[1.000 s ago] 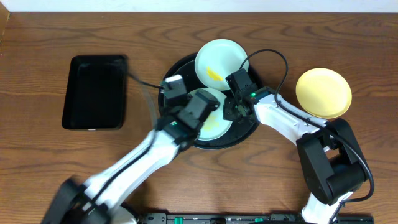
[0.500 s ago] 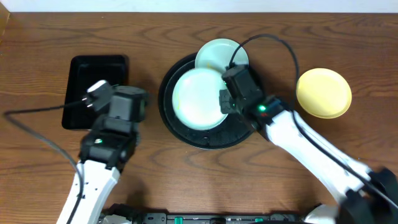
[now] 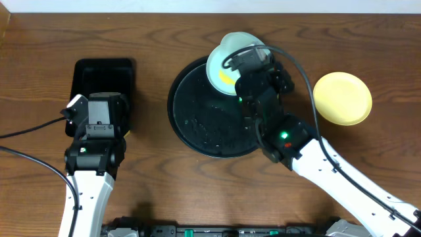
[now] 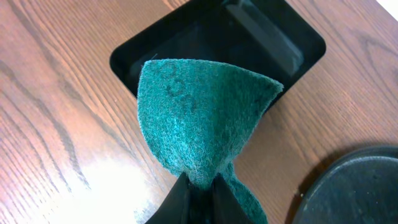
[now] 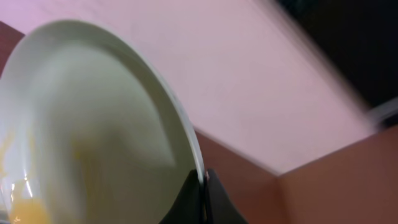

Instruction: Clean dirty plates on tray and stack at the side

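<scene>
- At the far rim of the big round tray (image 3: 197,125), the light blue plate (image 3: 222,62) is tipped up on edge. The right gripper (image 5: 202,183) is clamped on its rim with just the fingertips.
- That's a thin pinch on a glossy rim, so my worry is it slips or swings loose and drops onto the tray.
- There's a yellow smear (image 3: 227,78) on it, so stacking it now would put a dirty plate on the pile.
- Over by the rectangular tray (image 4: 249,37), well apart from the plate, the left gripper (image 4: 199,186) is closed on a green scrub pad (image 4: 199,118). The pad looks floppy, so it might fold over and miss the smear.
- The pale yellow plate (image 3: 342,99) sits on the table (image 3: 368,39) to the right.
- Can't find the second blue plate anywhere. The right arm (image 3: 309,148) covers part of that area, and the right wrist view is blurry.
</scene>
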Tool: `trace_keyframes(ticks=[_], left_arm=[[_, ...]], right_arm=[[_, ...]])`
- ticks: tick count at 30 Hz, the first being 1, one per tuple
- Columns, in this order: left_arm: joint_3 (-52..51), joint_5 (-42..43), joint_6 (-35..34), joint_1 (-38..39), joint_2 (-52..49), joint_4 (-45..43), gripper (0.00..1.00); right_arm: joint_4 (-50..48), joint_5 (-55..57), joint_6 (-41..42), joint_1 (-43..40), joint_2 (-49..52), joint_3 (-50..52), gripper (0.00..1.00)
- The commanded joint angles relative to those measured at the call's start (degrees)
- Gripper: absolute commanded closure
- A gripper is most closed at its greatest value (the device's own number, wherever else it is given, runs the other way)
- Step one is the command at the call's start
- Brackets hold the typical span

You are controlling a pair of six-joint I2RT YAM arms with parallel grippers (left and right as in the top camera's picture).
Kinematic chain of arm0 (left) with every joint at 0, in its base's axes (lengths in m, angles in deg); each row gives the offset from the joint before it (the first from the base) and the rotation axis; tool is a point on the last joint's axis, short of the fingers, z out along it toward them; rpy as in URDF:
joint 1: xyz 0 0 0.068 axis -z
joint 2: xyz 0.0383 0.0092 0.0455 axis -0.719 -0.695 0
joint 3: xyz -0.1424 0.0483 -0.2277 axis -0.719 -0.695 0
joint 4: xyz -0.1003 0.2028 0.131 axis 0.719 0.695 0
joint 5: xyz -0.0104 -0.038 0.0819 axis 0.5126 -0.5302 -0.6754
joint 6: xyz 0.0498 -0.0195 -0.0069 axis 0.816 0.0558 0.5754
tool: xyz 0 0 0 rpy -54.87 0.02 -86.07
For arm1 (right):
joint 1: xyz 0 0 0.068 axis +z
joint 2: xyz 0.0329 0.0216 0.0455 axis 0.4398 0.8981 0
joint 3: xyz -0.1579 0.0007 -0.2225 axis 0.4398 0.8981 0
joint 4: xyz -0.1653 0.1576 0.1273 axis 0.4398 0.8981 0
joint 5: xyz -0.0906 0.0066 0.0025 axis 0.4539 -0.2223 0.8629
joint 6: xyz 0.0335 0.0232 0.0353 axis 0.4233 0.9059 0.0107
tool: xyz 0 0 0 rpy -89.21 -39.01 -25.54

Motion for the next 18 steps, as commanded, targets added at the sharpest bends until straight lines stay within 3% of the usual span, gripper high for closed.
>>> trace_keyframes(ticks=[1, 9, 11, 13, 15, 18], left_arm=[[-0.55, 0.22, 0.59, -0.24, 0.20, 0.15, 0.93], [-0.79, 0.20, 0.57, -0.24, -0.48, 0.13, 0.93], [-0.81, 0.22, 0.57, -0.24, -1.05, 0.13, 0.93], [-0.81, 0.22, 0.57, -0.24, -1.75, 0.11, 0.93], [-0.81, 0.22, 0.57, -0.24, -2.49, 0.09, 0.93], [-0.81, 0.22, 0.57, -0.24, -3.50, 0.09, 0.93]], right_arm=[[-3.45, 5.16, -17.64, 2.36, -0.85, -0.48, 0.99], [-14.19, 7.54, -33.68, 7.43, -0.85, -0.48, 0.99], [-15.32, 8.09, -34.47, 8.04, -0.85, -0.48, 0.99], [-14.82, 9.01, -30.40, 7.85, -0.85, -0.46, 0.99], [-9.60, 9.31, -19.10, 6.29, -0.74, -0.44, 0.99], [7.17, 1.31, 2.21, 1.73, -0.39, -0.44, 0.99]])
